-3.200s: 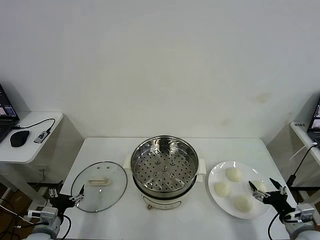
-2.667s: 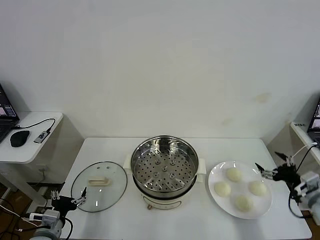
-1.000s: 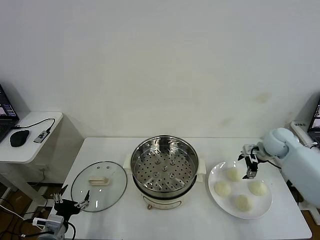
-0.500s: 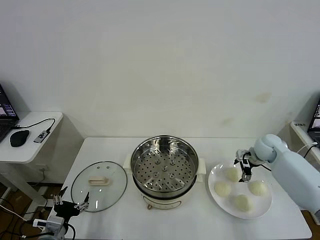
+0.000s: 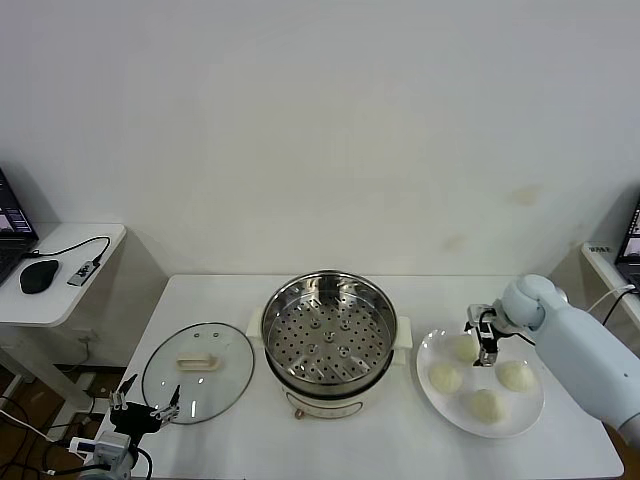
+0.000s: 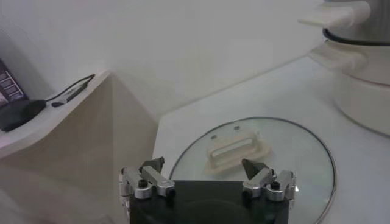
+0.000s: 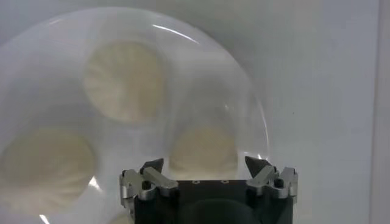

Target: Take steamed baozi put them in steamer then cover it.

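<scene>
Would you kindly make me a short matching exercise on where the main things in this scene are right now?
Things:
1. cover
2. steamer
3. baozi
4. right hand

Places or states:
A. on the white plate
B. over the plate's far bun, fingers apart
C. flat on the table, left of the pot
D. open, tray empty

Pairs: 1-C, 2-D, 3-A, 4-B

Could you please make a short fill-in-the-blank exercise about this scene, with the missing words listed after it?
1. The white plate holds ____ baozi.
2. The glass lid lies on the table on the ____ side of the steamer.
3. The perforated tray inside the steamer holds ____ baozi.
4. The right gripper hovers over the ____.

Missing words: four; left; no; plate
</scene>
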{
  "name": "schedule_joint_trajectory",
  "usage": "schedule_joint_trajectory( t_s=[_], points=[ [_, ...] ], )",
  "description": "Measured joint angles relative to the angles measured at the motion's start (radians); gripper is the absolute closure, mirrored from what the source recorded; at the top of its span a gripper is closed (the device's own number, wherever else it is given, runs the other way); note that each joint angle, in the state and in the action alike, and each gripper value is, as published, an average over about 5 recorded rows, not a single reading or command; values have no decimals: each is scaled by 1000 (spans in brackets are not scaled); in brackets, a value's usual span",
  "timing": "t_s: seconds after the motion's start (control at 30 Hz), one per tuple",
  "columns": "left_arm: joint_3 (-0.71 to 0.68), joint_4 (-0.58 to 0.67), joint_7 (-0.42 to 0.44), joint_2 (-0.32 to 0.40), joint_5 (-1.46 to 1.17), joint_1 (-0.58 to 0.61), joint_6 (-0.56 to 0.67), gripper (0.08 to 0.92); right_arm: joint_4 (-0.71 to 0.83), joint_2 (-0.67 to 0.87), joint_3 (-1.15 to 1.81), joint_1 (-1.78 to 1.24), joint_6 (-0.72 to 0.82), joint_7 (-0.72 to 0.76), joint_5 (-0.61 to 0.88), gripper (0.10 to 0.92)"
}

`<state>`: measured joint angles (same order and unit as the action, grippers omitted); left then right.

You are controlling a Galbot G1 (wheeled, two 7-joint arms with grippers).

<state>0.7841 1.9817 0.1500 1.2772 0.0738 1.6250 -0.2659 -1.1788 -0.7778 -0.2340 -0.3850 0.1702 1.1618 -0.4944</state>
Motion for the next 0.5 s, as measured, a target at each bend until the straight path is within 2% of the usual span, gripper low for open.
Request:
schedule_joint_trajectory(
  t_s=[0.17,0.5],
  points=[
    [-2,-2,0,1,2,0,0,177,-2,6,5,-5,4,-6,12,411],
    [-1,-2,-3,2,6,2,0,177,-23,42,9,9,16,-4,64,431]
  ],
)
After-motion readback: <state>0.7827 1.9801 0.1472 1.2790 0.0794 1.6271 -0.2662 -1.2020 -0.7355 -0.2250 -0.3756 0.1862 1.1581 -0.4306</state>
